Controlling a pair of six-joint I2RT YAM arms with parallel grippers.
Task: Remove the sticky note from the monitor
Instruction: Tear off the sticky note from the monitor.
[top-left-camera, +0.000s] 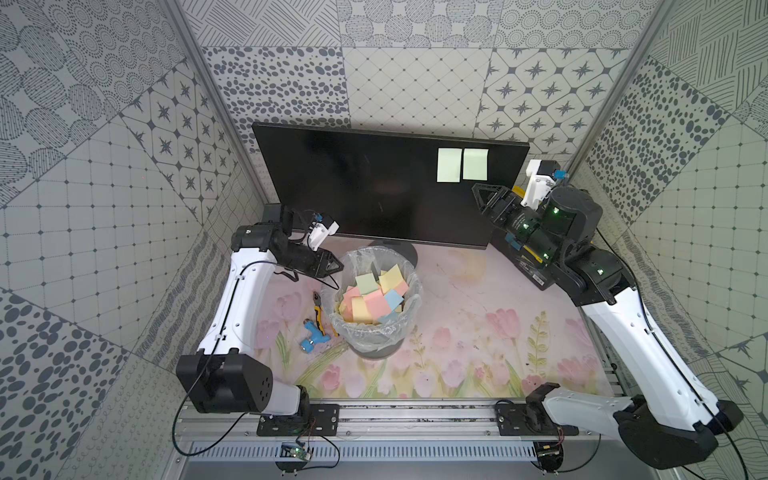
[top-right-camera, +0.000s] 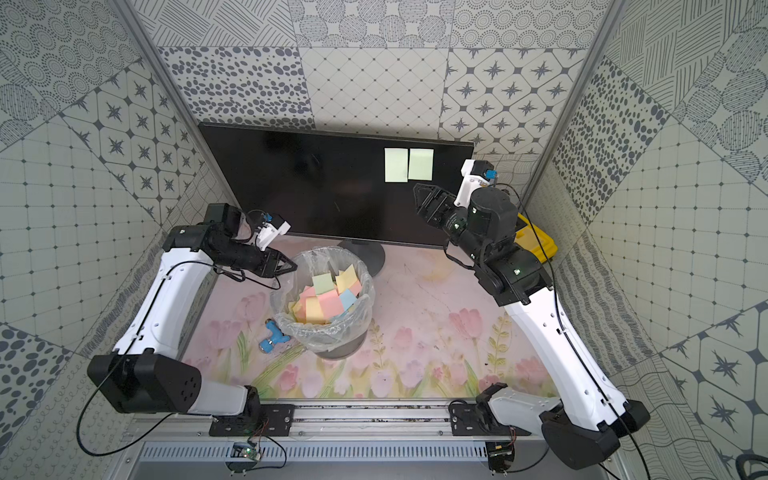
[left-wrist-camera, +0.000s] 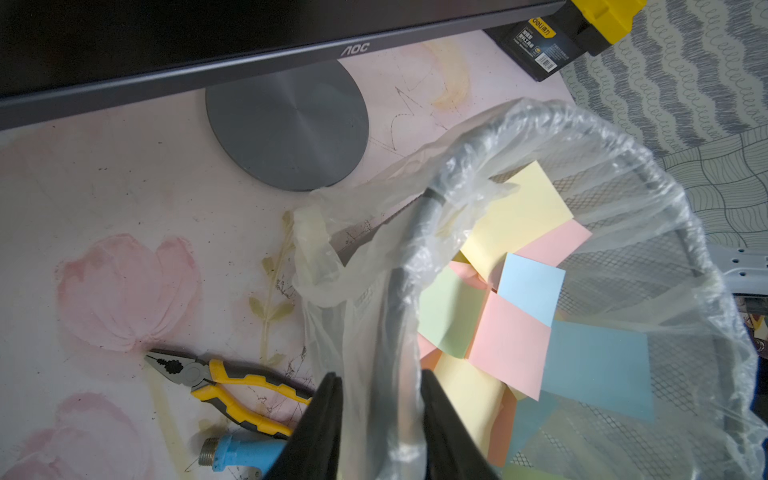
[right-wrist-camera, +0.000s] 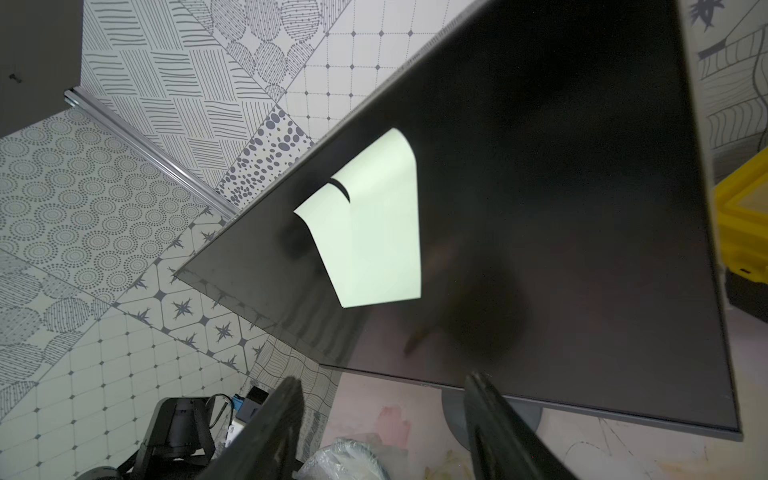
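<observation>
The monitor (top-left-camera: 374, 187) stands at the back, its screen black. Two pale green sticky notes (top-left-camera: 449, 165) (top-left-camera: 475, 164) sit side by side on its upper right part, in both top views (top-right-camera: 396, 165). In the right wrist view the notes (right-wrist-camera: 386, 232) curl off the glass at their free edges. My right gripper (top-left-camera: 478, 195) (right-wrist-camera: 382, 380) hovers open just below the notes, close to the screen, holding nothing. My left gripper (top-left-camera: 336, 266) (left-wrist-camera: 380, 376) is shut on the liner-covered rim (left-wrist-camera: 432, 208) of the waste bin, one finger outside and one inside.
The mesh waste bin (top-left-camera: 374, 336) with a clear liner holds several coloured notes, in front of the monitor's round base (left-wrist-camera: 286, 124). Yellow-handled pliers (top-left-camera: 320, 305) and a blue fitting (top-left-camera: 312, 336) lie left of the bin. A black and yellow case (top-right-camera: 536, 241) sits behind my right arm.
</observation>
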